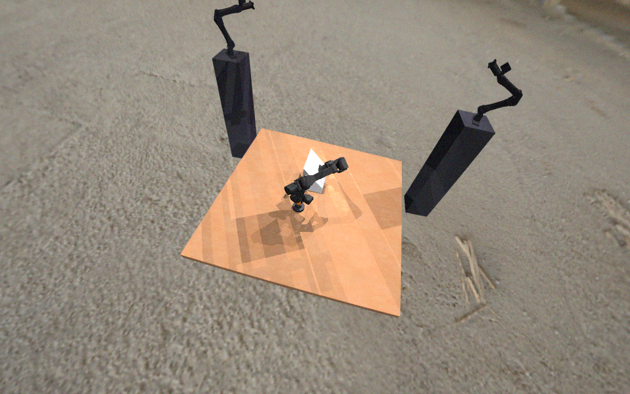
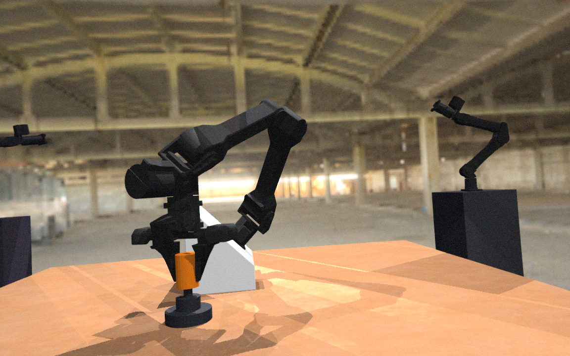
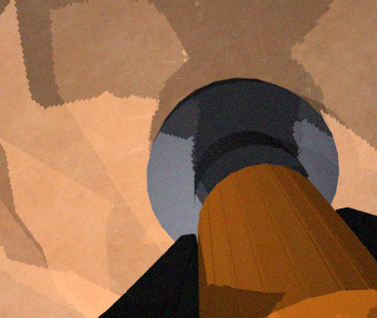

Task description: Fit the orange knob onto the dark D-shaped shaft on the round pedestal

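The orange knob (image 2: 185, 271) (image 3: 272, 238) is upright between the fingers of my gripper (image 2: 186, 278) (image 3: 267, 236), which is shut on it. In the top view only a small bit of orange shows below the gripper. The knob is directly above the dark round pedestal (image 1: 298, 208) (image 2: 188, 315) (image 3: 170, 177). A short length of the dark shaft (image 2: 187, 292) shows between the knob's lower end and the pedestal's upper step, so the knob is not touching the pedestal. The shaft's top and its flat side are hidden by the knob. The hole's flat side cannot be made out.
A white wedge-shaped block (image 1: 311, 168) (image 2: 229, 270) stands behind the pedestal on the orange-brown table top (image 1: 356, 274) (image 2: 455, 318). Two dark pillars (image 1: 236, 108) (image 1: 447, 166) bearing other arms stand beyond the table. Shadows lie across the table.
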`<state>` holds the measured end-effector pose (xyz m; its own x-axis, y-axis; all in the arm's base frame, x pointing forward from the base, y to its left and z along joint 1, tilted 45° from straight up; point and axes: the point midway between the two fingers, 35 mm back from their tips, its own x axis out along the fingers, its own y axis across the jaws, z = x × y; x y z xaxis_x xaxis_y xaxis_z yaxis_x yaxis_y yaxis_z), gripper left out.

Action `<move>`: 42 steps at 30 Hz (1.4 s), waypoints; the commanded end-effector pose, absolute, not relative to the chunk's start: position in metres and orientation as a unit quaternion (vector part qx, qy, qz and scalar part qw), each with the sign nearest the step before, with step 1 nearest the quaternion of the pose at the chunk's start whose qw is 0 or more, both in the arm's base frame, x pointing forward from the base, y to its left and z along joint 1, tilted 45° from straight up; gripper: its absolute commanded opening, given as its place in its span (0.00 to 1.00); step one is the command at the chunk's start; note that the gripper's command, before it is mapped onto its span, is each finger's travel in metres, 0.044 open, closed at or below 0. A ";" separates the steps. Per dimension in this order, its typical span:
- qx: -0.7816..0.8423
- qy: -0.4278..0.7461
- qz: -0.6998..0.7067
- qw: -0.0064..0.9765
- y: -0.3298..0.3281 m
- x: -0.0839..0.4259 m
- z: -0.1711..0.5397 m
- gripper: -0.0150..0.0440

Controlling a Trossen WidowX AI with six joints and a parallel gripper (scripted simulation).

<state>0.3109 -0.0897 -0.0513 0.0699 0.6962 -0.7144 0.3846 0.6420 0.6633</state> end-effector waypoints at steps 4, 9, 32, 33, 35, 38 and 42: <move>0.405 0.670 0.127 0.609 -0.089 0.308 -0.052 0.25; 0.405 0.670 0.127 0.609 -0.088 0.307 -0.051 0.25; 0.466 0.680 0.056 0.564 -0.091 0.307 -0.049 0.25; 0.466 0.680 0.056 0.564 -0.091 0.308 -0.049 0.25; 0.466 0.680 0.056 0.564 -0.091 0.309 -0.050 0.25; 0.466 0.680 0.056 0.564 -0.092 0.310 -0.050 0.25; 0.466 0.680 0.056 0.564 -0.093 0.313 -0.051 0.25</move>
<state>0.3086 -0.0904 -0.0503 0.0679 0.6989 -0.7120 0.5689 0.5592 0.6031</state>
